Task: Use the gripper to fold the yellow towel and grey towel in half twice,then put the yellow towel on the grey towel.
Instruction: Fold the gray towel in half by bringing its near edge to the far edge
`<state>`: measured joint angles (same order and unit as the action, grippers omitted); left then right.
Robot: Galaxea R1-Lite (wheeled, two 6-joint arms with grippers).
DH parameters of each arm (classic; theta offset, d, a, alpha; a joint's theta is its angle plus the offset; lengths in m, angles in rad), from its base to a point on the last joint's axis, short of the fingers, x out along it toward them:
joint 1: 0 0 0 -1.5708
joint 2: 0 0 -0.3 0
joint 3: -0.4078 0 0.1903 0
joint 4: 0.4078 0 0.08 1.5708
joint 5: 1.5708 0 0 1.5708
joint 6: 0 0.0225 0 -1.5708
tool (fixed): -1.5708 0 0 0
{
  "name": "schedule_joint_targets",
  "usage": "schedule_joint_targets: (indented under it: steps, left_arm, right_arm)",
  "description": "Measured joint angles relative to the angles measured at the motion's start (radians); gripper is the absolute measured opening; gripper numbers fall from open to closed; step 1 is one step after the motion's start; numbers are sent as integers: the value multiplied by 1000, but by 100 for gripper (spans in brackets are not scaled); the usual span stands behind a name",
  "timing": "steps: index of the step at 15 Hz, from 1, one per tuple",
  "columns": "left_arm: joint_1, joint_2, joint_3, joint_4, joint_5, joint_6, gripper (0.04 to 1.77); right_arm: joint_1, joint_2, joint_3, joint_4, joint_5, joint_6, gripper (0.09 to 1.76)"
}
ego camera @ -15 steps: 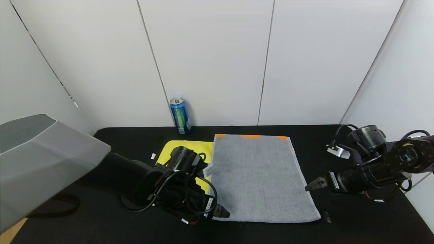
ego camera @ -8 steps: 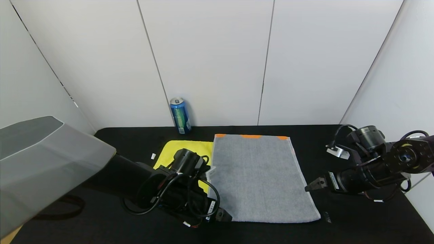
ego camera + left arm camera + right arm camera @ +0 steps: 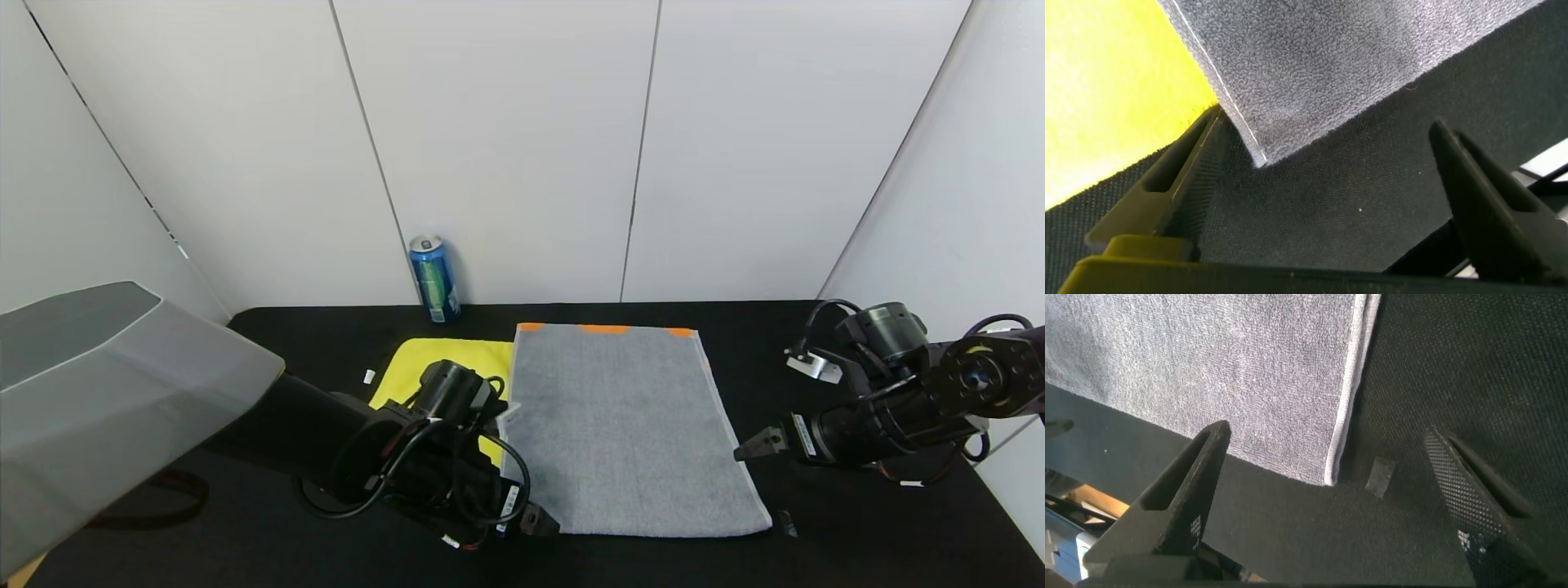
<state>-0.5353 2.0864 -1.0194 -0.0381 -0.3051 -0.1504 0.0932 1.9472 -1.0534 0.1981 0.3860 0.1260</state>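
Surface: black table [image 3: 857,539], white wall panels behind.
Grey towel [image 3: 624,425]: spread flat, orange band at the far end.
Yellow towel [image 3: 445,359]: just left of it, partly under the left arm.
Left gripper [image 3: 1323,192]: fingers apart at the grey towel's near-left corner.
Right gripper [image 3: 1331,490]: fingers apart at its near-right corner.
Can [image 3: 433,278]: upright by the wall.

I see the grey towel [image 3: 1323,73] with its corner lying between my left gripper [image 3: 1331,180] and its spread fingers [image 3: 1184,180], on the black tabletop [image 3: 1372,188]; the yellow towel [image 3: 1110,98] lies beside the grey towel's hemmed edge.
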Motion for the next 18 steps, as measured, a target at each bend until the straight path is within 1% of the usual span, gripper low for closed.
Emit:
schedule_joint_targets:
  steps: [1,3,5,7,8,9,18]
  left_arm:
    - [0,0,0,0,0,1,148]
    - [0,1,1,0,0,0,117]
    - [-3,4,1,-1,1,0,92]
    - [-6,7,1,-1,1,0,74]
    - [-7,8,1,-1,2,0,29]
    - [-8,8,1,-2,3,0,13]
    - [-8,9,2,-5,7,0,12]
  right_arm:
    - [0,0,0,0,0,0,171]
    - [0,3,0,0,0,0,171]
    - [0,5,0,0,0,0,171]
    - [-1,6,-1,0,0,0,171]
    - [-1,7,-1,0,0,0,171]
    - [-1,7,-1,0,0,0,171]
    - [2,19,2,0,-2,-1,171]
